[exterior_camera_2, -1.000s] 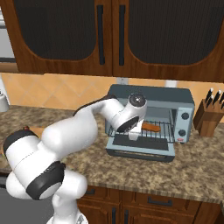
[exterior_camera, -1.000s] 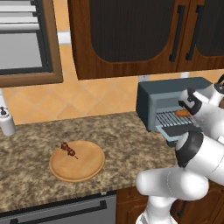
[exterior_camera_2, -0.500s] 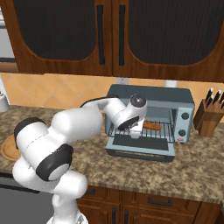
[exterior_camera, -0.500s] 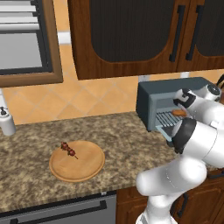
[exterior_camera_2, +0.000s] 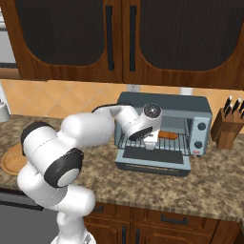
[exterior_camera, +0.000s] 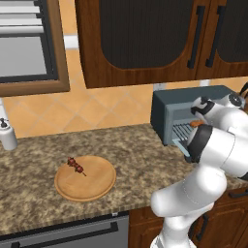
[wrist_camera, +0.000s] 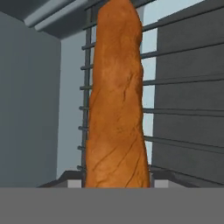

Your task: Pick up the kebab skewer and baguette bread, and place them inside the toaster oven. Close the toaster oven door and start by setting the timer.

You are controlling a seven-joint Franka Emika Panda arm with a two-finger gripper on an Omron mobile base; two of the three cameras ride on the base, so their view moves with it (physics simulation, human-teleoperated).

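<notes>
Left base view first: far off to the left of the hand, the kebab skewer (exterior_camera: 75, 166) lies on a round wooden plate (exterior_camera: 85, 178) on the speckled surface (exterior_camera: 131, 155). It is well apart from the hand. Next comes the toaster oven (exterior_camera: 186, 114), with its door (exterior_camera_2: 152, 164) folded down flat in front. The hand (exterior_camera_2: 150, 142) reaches into the open front, just over the wire rack (exterior_camera_2: 167, 143). The baguette bread (exterior_camera_2: 167, 135) sticks out from the hand to the left, over the rack and inside the oven. In the hand view the bread (wrist_camera: 116, 100) runs straight away from the hand, over the rack bars. The hand looks partly closed around the near end of the bread. A block of knives (exterior_camera_2: 226, 126) stands far right of the oven.
</notes>
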